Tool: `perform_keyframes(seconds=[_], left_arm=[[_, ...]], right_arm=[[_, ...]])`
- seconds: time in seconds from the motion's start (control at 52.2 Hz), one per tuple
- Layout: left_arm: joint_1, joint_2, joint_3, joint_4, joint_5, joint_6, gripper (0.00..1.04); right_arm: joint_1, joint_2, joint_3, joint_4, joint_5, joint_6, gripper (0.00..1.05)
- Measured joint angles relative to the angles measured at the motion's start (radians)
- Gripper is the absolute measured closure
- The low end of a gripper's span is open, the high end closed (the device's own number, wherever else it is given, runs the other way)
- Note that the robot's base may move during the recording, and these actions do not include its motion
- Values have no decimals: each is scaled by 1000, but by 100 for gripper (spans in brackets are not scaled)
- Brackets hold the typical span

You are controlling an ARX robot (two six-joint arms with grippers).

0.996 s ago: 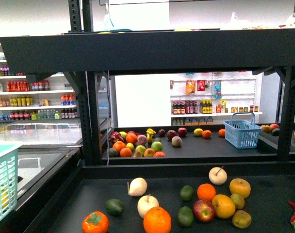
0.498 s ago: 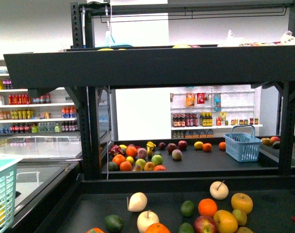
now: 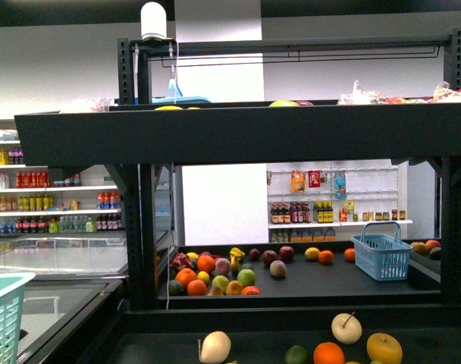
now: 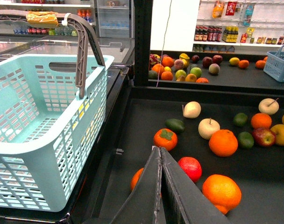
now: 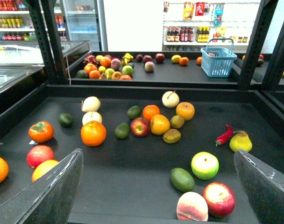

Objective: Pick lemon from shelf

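two pincers: left pincer point(image 4: 159, 153) has its fingers pressed together into a wedge, holding nothing; right pincer point(image 5: 157, 154) is spread wide, holding nothing
arm pose: both hang low over the near edge of the bottom tray, facing the back of the shelf point(image 3: 246, 133); neither arm shows in the front view
lemon: the lemon point(image 5: 159, 124) lies on the bottom tray, in a cluster near the tray's middle, well apart from both pincers; below the edge of the front view
neighbours: a red apple point(image 5: 140, 126) touches it on one side, a small yellow-green fruit point(image 5: 177, 121) on the other; an orange point(image 5: 151, 112) and a golden round fruit point(image 5: 185, 110) sit just behind
in the way: bare tray ahead of the right pincer; a lime point(image 5: 182, 179) and a green apple point(image 5: 204, 165) lie nearer, off to the side
beside the shelf: a pale teal basket point(image 4: 39, 130) by the left arm
lemon axis: cannot tell; it looks nearly round from here
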Motion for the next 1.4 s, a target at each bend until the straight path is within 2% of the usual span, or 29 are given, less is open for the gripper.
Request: perform_keyframes(seconds=[0.632, 0.766, 1.053, 1.283, 1.34, 1.398], left_arm=[[0, -185, -55, -118, 0, 1, 103], [0, -339, -55, -287, -1, 1, 103], [0, -358, -55, -295, -1, 1, 102], [0, -358, -55, -296, -1, 1, 63], [0, -358, -55, -296, -1, 1, 48], [0, -358, -55, -296, -1, 1, 39]], right_arm=[[0, 0, 0, 0, 0, 0, 8], [0, 0, 0, 0, 0, 0, 8], [0, -1, 0, 0, 0, 0, 8], [0, -1, 0, 0, 0, 0, 8], [0, -1, 0, 0, 0, 0, 8], [0, -1, 0, 0, 0, 0, 8]])
